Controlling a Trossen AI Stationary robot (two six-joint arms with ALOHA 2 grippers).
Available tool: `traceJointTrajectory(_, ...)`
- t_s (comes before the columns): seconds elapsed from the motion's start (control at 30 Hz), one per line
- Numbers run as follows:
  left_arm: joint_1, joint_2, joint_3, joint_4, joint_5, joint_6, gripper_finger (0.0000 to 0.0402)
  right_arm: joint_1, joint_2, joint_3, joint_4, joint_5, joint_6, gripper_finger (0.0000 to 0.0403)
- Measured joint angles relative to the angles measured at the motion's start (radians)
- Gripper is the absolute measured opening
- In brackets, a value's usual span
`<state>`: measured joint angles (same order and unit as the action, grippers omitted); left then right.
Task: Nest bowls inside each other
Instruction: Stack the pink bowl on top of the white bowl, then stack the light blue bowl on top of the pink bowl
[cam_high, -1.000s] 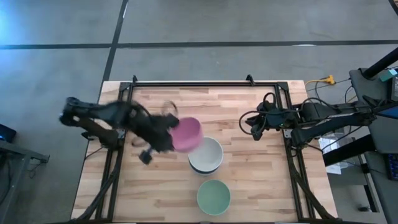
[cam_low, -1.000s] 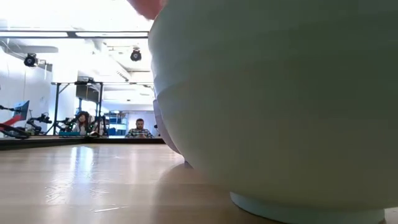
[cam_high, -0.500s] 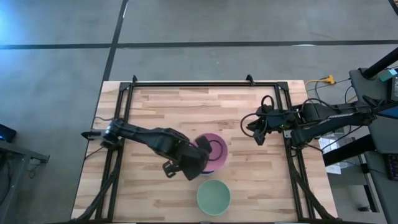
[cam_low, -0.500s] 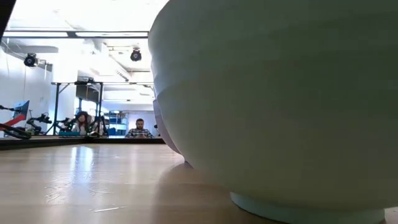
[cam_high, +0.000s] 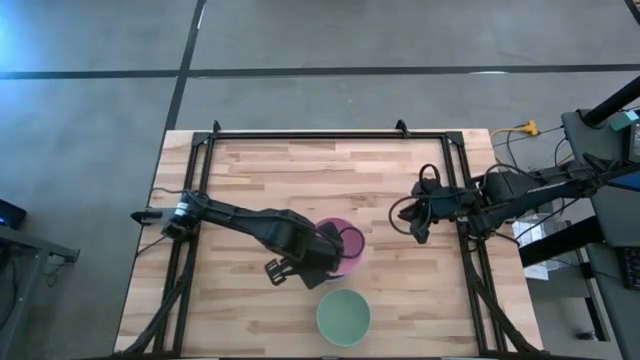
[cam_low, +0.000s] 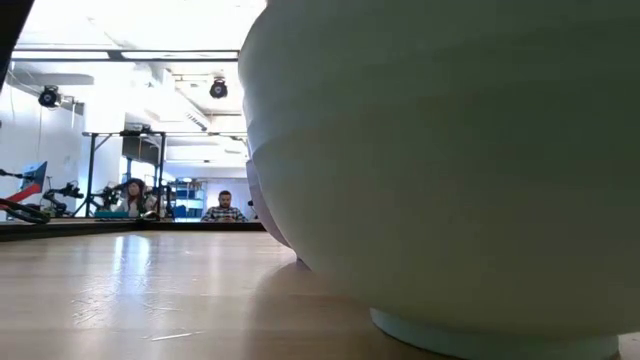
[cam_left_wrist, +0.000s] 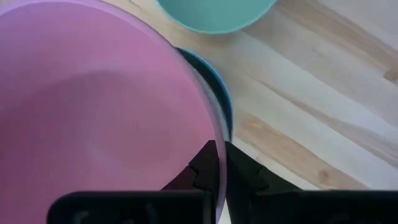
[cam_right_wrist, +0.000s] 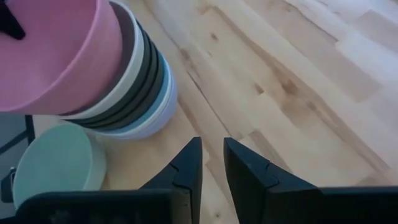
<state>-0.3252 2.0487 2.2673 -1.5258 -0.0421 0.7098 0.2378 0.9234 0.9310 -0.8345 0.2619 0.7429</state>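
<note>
The left gripper (cam_left_wrist: 217, 163) held the pink bowl (cam_high: 343, 243) by its rim, jaws pinched shut on the wall, one finger inside and one outside. The bowl sat tilted on top of the stack (cam_right_wrist: 134, 93) of nested bowls at mid-bench (cam_high: 400, 170). Just beyond the jaws, past the stack, the mint bowl (cam_high: 344, 316) stood alone. The right gripper (cam_right_wrist: 210, 163) hung well apart from the stack, jaws narrow and empty above bare wood.
</note>
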Motion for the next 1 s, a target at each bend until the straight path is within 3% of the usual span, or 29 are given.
traceJointTrajectory(0.57,0.012,-0.002,-0.101,0.031,0.002,0.004,0.0003,0.065,0.000,-0.002,0.002,0.000,0.062,0.0059)
traceJointTrajectory(1.0,0.012,-0.099,-0.098,0.105,-0.002,-0.025,0.0115,0.066,0.001,-0.002,0.003,0.000,0.069,0.0059)
